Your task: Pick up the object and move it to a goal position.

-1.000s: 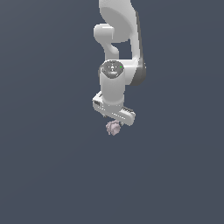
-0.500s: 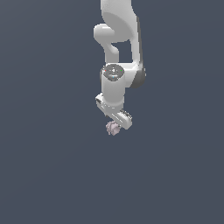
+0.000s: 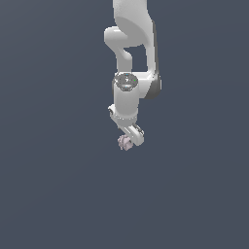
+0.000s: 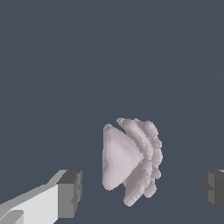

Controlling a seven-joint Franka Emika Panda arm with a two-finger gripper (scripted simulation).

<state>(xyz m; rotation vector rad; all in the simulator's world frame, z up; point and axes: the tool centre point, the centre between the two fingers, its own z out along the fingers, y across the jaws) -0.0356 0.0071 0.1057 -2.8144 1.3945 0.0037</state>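
While the arm is hanging over a plain dark grey ground, these details are showing.

Object: the object (image 3: pixel 125 143) is sitting just below the gripper (image 3: pixel 130 140) in the exterior view, overlapping its lower edge; whether they are touching cannot be told.
Object shape: in the wrist view the object (image 4: pixel 131 160) is showing as a pale pinkish-grey lump, one side a smooth rounded wedge, the other ridged with rows of small knobs.
Fingers: the dark grey pads (image 4: pixel 70 194) are standing wide apart, with open gaps between each pad and the lump.
Arm: smooth white glossy shells with darker grey joint bands are making up the links.
View difference: only the wrist view is showing the gaps and ridges; the exterior view is reducing the lump to a tiny blob.
Cut off: the far pad is being clipped by the picture's edge, and the arm's upper links are running out of the exterior view.
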